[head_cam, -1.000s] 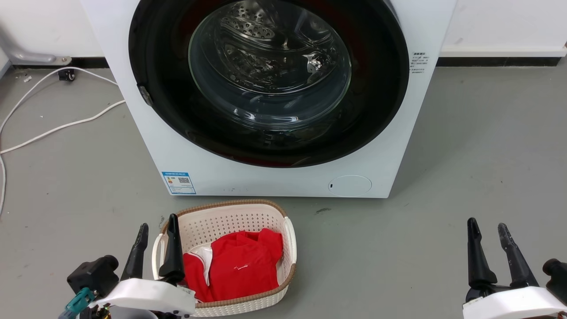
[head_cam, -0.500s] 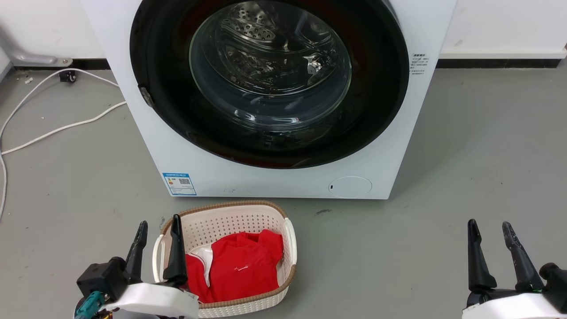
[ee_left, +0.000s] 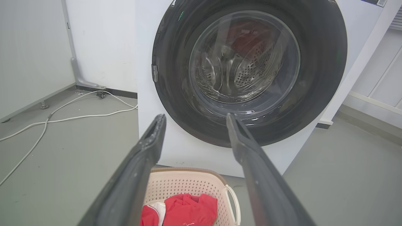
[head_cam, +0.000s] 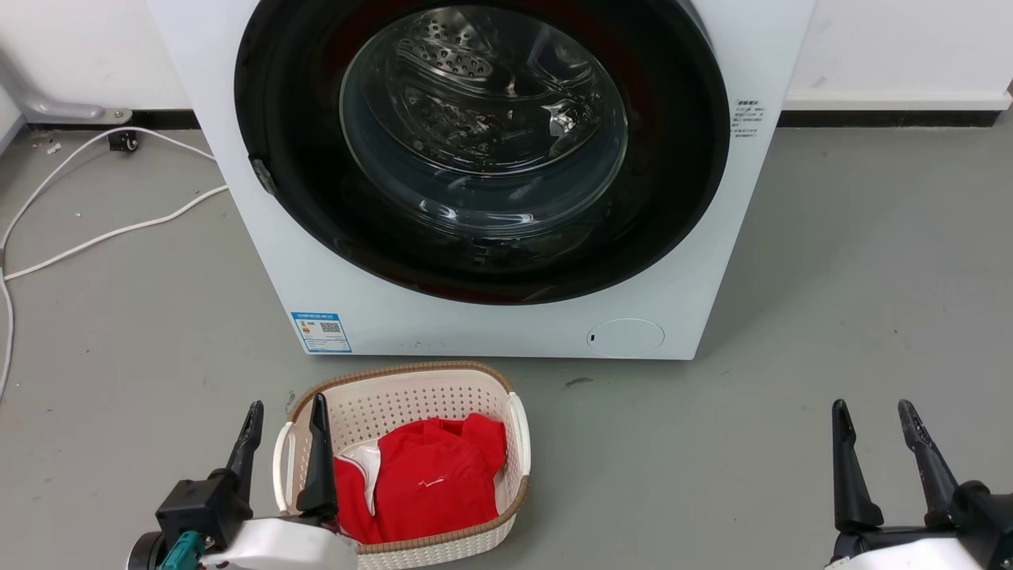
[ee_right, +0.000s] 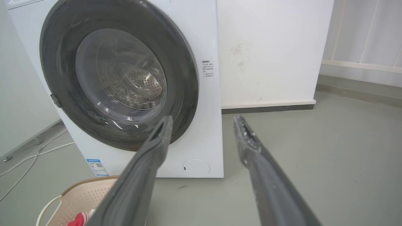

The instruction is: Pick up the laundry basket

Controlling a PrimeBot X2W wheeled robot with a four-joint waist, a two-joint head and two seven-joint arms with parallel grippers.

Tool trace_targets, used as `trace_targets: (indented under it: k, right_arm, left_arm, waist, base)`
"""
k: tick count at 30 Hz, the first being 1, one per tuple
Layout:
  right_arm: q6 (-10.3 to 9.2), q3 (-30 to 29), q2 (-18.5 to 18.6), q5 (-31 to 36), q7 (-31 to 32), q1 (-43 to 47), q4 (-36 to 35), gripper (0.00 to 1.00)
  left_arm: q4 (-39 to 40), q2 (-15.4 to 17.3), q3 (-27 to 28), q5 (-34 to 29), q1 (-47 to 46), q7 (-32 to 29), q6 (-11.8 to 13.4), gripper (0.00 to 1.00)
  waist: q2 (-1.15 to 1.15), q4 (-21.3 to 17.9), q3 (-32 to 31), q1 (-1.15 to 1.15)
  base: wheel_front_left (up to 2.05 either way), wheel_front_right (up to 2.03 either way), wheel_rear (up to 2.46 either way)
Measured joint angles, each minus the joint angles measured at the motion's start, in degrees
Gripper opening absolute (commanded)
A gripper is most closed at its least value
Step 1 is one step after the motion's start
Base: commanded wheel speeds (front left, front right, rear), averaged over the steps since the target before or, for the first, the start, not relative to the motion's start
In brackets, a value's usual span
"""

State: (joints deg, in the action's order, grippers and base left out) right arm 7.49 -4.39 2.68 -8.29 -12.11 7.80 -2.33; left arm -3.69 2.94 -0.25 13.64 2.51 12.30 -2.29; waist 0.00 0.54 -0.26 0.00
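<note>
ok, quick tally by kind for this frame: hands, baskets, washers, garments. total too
Hands: 2, the left hand and the right hand, both open
Laundry basket: 1
Washing machine: 1
Red garment: 1 seen, in the basket; can't tell if there's more beneath
Total: 5

Washing machine (head_cam: 506, 328) front close behind laundry basket (head_cam: 411, 386); narrow floor (head_cam: 712, 443) strip between. Basket's right side: open floor out to right gripper (head_cam: 872, 405). Left side: bare floor, white cable (head_cam: 103, 233) well apart. Red garment (head_cam: 431, 483) covers most of basket bottom
</note>
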Motion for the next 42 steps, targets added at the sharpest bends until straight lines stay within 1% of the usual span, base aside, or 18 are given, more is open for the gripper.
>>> trace_targets:
  k: [11,18,27,42]
  right_arm:
    - [0.01,0.8,0.0,3.3,-1.2,1.0,-0.8,1.0]
    - [0.01,0.9,0.0,3.9,-2.0,1.7,-1.1,1.0]
    - [0.01,0.7,0.1,6.9,-3.0,2.3,-1.4,1.0]
    - [0.01,0.7,0.1,6.7,-3.0,2.6,-1.2,1.0]
  left_arm:
    - [-0.8,0.0,0.1,-4.2,0.6,1.1,-0.2,1.0]
    - [-1.2,0.0,0.0,-6.2,0.9,1.9,-0.2,1.0]
    - [-1.3,0.0,-0.2,-9.3,1.4,2.6,0.0,1.0]
    - [-1.9,0.0,-0.1,-8.9,1.7,2.8,0.0,1.0]
  waist:
    - [0.0,0.1,-0.2,0.0]
    - [0.0,0.1,-0.4,0.0]
    - [0.0,0.1,-0.4,0.0]
    - [0.0,0.2,-0.2,0.0]
  base:
    - [0.0,0.0,0.0]
    - [0.0,0.0,0.0]
    - [0.0,0.0,0.0]
    - [0.0,0.0,0.0]
